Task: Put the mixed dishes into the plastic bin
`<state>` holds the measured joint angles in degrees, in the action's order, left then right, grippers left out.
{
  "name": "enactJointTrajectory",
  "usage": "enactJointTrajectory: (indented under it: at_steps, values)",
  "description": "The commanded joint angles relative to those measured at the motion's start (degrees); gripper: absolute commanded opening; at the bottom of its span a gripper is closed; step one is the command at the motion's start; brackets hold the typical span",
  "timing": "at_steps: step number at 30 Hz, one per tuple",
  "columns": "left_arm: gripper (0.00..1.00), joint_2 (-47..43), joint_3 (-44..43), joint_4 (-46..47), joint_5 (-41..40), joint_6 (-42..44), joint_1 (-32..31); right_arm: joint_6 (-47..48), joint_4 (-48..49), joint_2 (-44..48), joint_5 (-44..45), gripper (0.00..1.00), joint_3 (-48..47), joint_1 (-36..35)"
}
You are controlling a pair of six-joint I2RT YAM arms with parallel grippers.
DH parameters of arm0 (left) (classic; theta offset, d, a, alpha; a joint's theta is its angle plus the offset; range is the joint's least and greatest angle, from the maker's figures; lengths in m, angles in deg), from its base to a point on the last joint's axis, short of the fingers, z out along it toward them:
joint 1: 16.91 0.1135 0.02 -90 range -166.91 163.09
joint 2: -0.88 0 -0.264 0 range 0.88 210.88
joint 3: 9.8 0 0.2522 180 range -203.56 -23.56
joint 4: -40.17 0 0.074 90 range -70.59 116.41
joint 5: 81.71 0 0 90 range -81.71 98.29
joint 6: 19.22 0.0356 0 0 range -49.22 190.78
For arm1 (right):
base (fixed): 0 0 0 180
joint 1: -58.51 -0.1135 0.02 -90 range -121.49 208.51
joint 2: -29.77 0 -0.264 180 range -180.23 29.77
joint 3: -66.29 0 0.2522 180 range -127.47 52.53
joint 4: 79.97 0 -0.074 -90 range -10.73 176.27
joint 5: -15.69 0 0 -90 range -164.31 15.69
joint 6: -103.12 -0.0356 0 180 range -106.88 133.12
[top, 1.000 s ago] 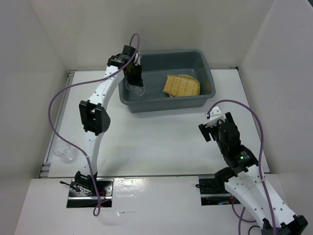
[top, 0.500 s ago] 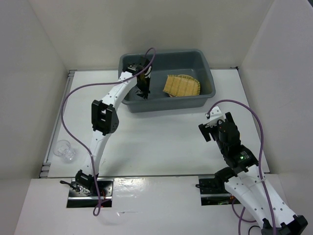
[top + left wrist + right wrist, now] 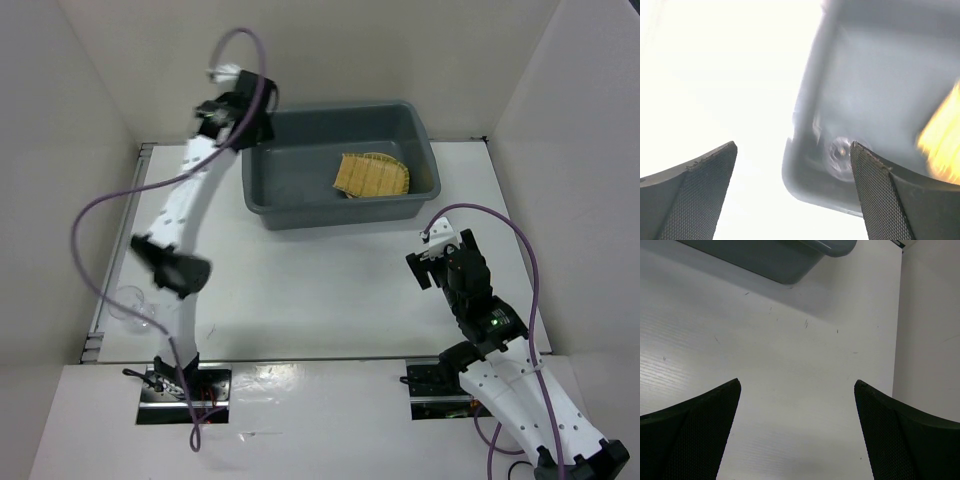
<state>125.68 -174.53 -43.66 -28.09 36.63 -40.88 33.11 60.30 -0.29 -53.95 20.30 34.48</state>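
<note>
Left pincer (image 3: 792, 150) stands released and empty, low in frame, over a corner of the plastic bin (image 3: 875, 75). The glass cup (image 3: 842, 156) lies inside, so I judge it placed.

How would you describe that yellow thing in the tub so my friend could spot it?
Find the big dark grey tub at the far side of the white table. Inside it, toward its right end, lies a flat yellow woven tray. It is the only bright, slatted thing there; the small glass in the tub is clear and round.
</note>
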Motion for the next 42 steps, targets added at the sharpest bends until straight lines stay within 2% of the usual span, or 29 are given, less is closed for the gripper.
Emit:
enactJointTrajectory:
  at_steps: [1,2,3,4,5,6,7,9,11,14,17,25,38,41,42]
  values:
    - [1.00,-24.3,20.4,-3.7,-24.4,-22.8,4.1,-0.8,3.6,0.9,0.6,0.98,0.2,-0.6]
    - [1.00,-34.3,28.5,-0.2,-21.8,-22.8,6.6,-0.8,3.6,0.9,0.6,0.98,0.2,-0.6]
    - [1.00,-39.1,36.1,5.0,-18.8,-23.9,12.6,-0.8,3.6,1.4,0.6,0.98,0.2,-0.6]
    - [1.00,-43.2,43.2,6.9,-12.2,-25.4,15.7,-0.8,3.6,1.4,0.6,0.98,0.2,-0.6]
    - [1.00,-49.1,49.8,7.7,-9.3,-26.7,18.5,-0.8,3.6,1.4,0.6,0.98,0.2,-0.6]
    - [1.00,-50.9,60.3,7.7,-6.5,-27.5,23.7,-0.8,3.6,1.4,0.6,0.98,0.2,-0.6]
    - [1.00,-52.0,65.0,6.8,-2.3,-28.7,25.8,-0.8,3.6,1.4,0.6,0.98,0.2,-0.6]
    - [1.00,-52.6,75.3,4.0,-1.7,-30.2,29.1,-0.8,3.6,0.9,-0.1,0.98,0.2,-1.1]
    - [1.00,-53.2,80.1,1.6,-3.6,-34.6,30.6,-0.8,3.6,0.9,-0.1,0.98,0.2,-1.1]
    - [1.00,-53.2,86.1,3.3,-2.1,-33.6,36.1,-0.8,3.6,0.4,-0.1,0.98,0.2,-1.1]
    - [1.00,-53.2,89.0,5.3,0.9,-32.5,40.6,-0.8,3.6,0.4,-0.1,0.98,0.2,-1.1]
    - [1.00,-53.0,90.2,8.6,4.1,-28.3,44.1,-0.8,3.6,0.4,-0.1,0.98,0.2,-1.1]
    - [1.00,-41.7,93.8,21.4,12.9,-19.0,49.2,-0.8,3.0,-0.2,-0.1,0.98,0.2,-1.1]
    - [0.91,-40.2,93.2,22.8,15.1,-17.2,49.2,-0.8,3.0,-0.2,-0.1,0.98,0.2,-1.1]
    - [0.71,-40.2,93.2,22.8,15.1,-17.2,49.2,-0.8,3.0,-0.2,-0.1,0.98,0.8,-1.1]
